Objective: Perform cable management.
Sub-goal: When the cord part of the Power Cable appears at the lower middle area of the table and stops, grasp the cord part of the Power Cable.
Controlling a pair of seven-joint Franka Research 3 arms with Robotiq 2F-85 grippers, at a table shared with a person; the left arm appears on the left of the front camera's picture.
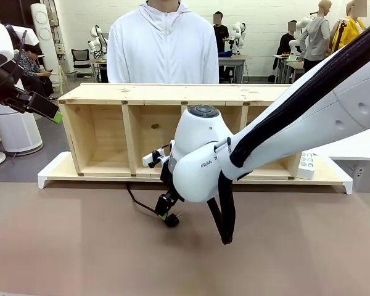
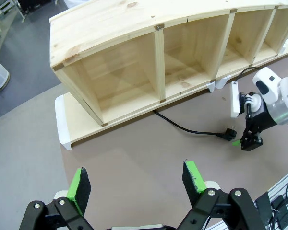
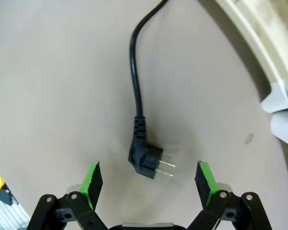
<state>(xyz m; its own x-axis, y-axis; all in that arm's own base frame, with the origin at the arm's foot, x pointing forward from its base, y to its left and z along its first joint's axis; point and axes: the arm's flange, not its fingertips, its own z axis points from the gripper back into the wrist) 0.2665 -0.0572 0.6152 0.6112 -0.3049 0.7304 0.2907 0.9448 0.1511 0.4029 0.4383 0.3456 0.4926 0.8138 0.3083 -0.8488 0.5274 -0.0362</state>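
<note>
The cable (image 3: 134, 72) is a thin black cord lying on the brown table, ending in a chunky black plug (image 3: 146, 160) with two pins. My right gripper (image 3: 149, 184) hovers just above the plug, open, one green pad on either side of it and nothing held. From the front, that gripper (image 1: 166, 214) hangs low over the plug (image 1: 172, 221), and the cable (image 1: 135, 202) runs back under the wooden shelf (image 1: 172, 92). My left gripper (image 2: 137, 182) is open and empty, raised at the far left (image 1: 54, 114). Its view shows the cable (image 2: 182, 127) and plug (image 2: 228, 133).
The wooden shelf (image 2: 134, 28) lies on its side on a pale wooden base along the back of the table. A white power strip (image 1: 307, 165) rests at its right end. A person (image 1: 163, 43) in white stands behind it. The brown table in front is bare.
</note>
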